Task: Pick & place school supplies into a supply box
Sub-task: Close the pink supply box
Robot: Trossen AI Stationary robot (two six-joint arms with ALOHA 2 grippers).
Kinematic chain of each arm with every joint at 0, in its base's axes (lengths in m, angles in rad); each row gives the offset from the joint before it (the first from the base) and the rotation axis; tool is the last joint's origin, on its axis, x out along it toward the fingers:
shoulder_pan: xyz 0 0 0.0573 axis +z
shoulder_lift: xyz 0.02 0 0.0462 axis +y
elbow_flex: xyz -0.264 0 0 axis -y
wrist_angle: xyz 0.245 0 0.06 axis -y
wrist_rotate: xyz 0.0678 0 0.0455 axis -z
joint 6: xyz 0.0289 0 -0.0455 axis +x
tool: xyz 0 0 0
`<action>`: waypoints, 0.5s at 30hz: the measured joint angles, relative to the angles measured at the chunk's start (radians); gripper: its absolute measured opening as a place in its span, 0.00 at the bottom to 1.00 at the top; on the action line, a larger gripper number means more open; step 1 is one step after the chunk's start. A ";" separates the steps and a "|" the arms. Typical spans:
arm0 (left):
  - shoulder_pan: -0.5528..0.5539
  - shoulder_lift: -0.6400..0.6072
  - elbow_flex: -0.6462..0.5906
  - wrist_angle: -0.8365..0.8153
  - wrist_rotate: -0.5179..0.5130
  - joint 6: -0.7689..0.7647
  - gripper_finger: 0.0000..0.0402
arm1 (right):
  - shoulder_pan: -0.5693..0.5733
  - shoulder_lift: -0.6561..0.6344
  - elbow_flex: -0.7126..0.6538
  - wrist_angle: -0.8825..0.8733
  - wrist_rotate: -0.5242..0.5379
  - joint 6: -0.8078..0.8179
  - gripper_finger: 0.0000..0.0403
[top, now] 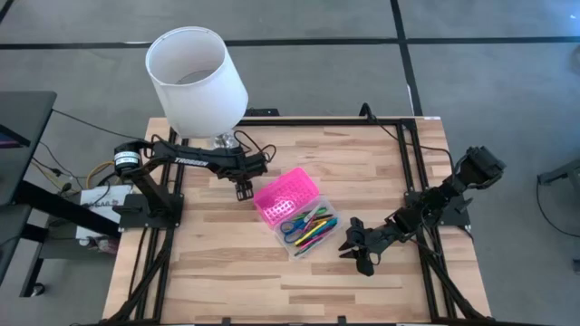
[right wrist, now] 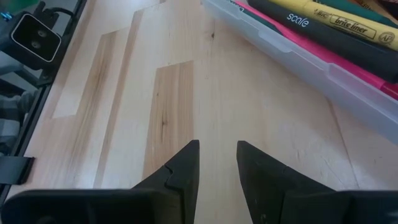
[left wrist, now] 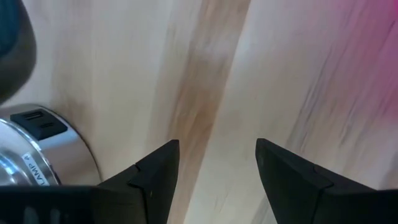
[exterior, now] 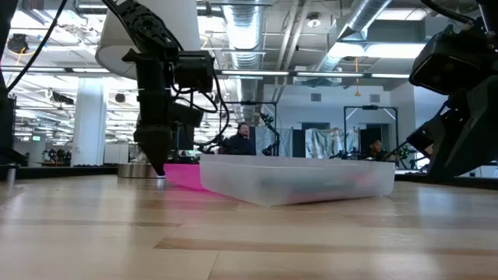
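the supply box (top: 296, 217) lies open near the middle of the wooden table (top: 227, 272), its bright pink lid (top: 285, 195) folded back flat toward the left arm and its clear base toward the right arm. the lid shows a dotted, studded texture; the base is thin see-through plastic with a raised rim. inside the base lie the school supplies (top: 310, 229): slim pens in yellow, green, pink and dark colours, with blue-handled scissors (top: 292, 226) at the lid end.

the left gripper (top: 243, 191) hangs just beside the lid's outer edge, not touching it, fingers pointing down at bare wood; its jaws stand apart and hold nothing. the lamp's metal base (left wrist: 37, 155) sits close by, under a white cylindrical lampshade (top: 195, 77).

the right gripper (top: 358, 256) rests low near the clear base's far corner, apart from it. its jaws are slightly parted with only plank surface between them, grasping nothing.

the table top is pale butcher-block wood, with darker strips.
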 joint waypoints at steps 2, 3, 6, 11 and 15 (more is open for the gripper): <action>0.000 0.000 0.000 0.006 0.000 0.000 0.52 | 0.000 0.000 0.000 0.000 0.000 0.000 0.25; 0.000 0.000 0.000 0.008 0.000 0.000 0.52 | 0.000 0.000 0.000 0.000 0.000 0.000 0.25; 0.000 0.000 0.000 0.011 0.000 0.001 0.52 | 0.000 0.000 0.000 0.000 0.002 0.000 0.25; 0.000 0.000 0.000 0.011 0.000 0.009 0.52 | 0.000 0.000 0.000 0.011 0.004 0.001 0.25; 0.000 0.000 0.000 0.011 0.000 0.009 0.52 | 0.000 0.000 0.008 0.008 0.005 0.007 0.25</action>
